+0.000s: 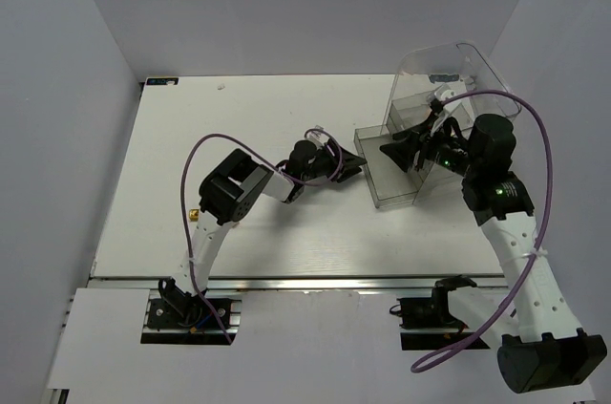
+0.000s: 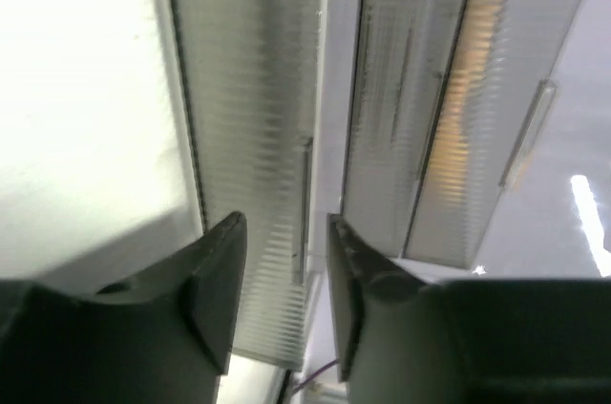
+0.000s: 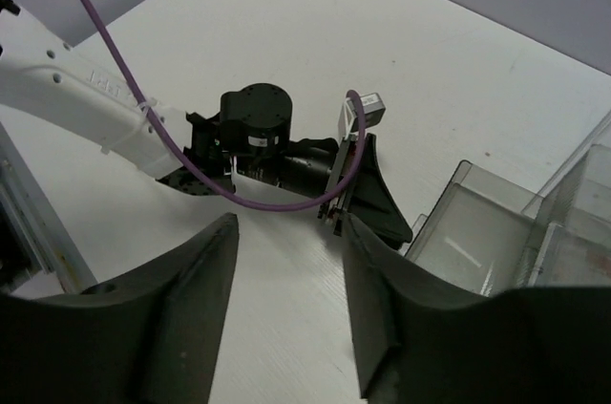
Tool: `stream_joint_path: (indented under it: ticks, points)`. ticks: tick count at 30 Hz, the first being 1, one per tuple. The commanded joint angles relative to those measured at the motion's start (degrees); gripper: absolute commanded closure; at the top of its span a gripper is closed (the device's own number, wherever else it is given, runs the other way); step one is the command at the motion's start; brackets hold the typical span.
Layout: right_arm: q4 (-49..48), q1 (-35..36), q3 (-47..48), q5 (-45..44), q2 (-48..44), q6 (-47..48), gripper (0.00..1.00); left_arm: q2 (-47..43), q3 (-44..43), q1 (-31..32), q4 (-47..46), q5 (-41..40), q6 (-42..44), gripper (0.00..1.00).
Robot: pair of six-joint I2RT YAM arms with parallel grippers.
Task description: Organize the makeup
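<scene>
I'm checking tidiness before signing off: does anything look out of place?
A small gold thing, possibly a lipstick, lies alone on the table beside the left arm, far from the clear box. One drawer of that box stands pulled out.

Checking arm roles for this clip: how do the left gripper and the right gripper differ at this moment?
The left gripper sits beside the pulled-out drawer, over the table; the right gripper overlaps that drawer in the top view, before the clear drawer box. The left gripper faces the drawer box; the right gripper faces the left one. Both have fingers apart, holding nothing.
</scene>
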State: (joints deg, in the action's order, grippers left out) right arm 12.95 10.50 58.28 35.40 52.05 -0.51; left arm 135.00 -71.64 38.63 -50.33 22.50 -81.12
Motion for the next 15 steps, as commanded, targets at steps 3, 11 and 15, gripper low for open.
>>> stream_joint_path:
  ticks: [3, 11, 15]
  points:
    - [2.34, -0.13, 0.78, 5.91, 1.65, 4.54, 0.43, -6.06, -1.57, -0.31, 4.97, 2.36, 4.65, 0.4]
    - [4.8, -0.13, 1.57, 9.6, 3.32, 8.16, 0.43, -18.42, -2.54, -2.33, 25.15, 2.55, 22.53, 0.31]
    - [4.98, -0.13, 2.27, 10.92, 4.54, 9.3, 0.45, -27.4, -0.71, -4.08, 37.91, -2.45, 32.94, 0.23]
